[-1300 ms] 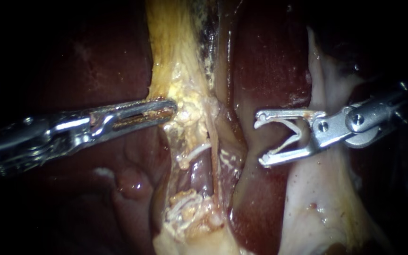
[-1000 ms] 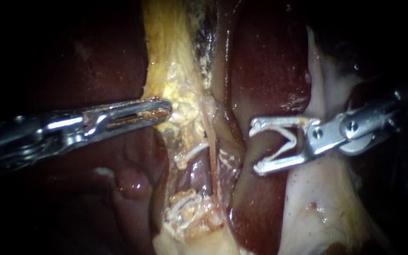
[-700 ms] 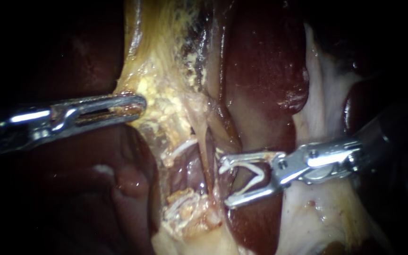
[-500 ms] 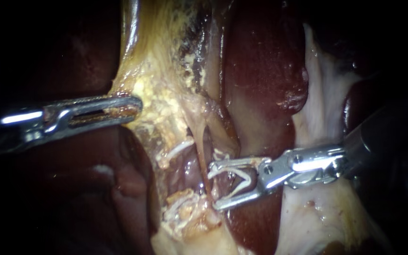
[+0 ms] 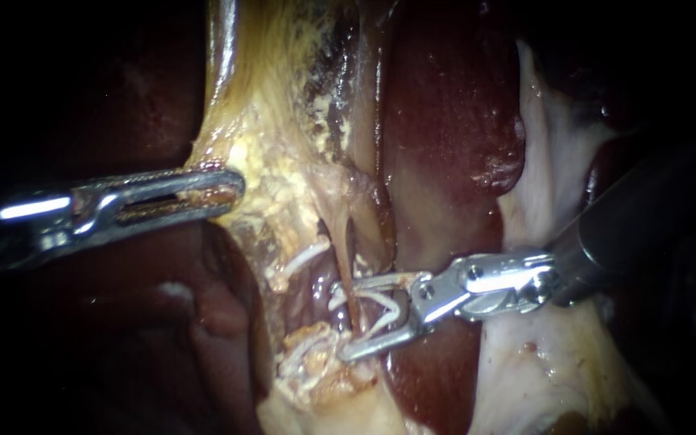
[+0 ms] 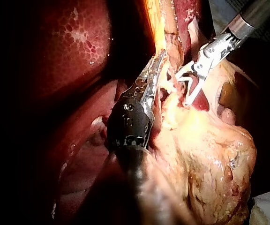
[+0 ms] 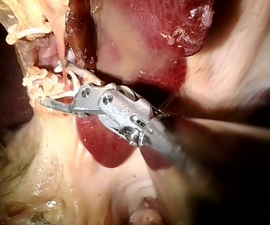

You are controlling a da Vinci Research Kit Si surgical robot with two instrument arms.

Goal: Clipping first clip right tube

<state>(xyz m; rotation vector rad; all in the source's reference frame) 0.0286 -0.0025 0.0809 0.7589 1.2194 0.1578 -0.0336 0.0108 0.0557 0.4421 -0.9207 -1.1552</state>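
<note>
Left tool (image 5: 234,184) clamped on yellow tissue (image 5: 271,173); right tool (image 5: 338,320) holding open clip (image 5: 380,304) astride tube (image 5: 338,242)

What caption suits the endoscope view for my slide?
The left instrument grips fatty tissue; right instrument holds an open clip astride the thin tube.

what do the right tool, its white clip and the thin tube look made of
The shiny silver right tool: polished metal, from its bright glints. The white V-shaped clip: looks like matte plastic, though coated metal can't be excluded. The thin tan tube: soft wet tissue, glistening.
</note>
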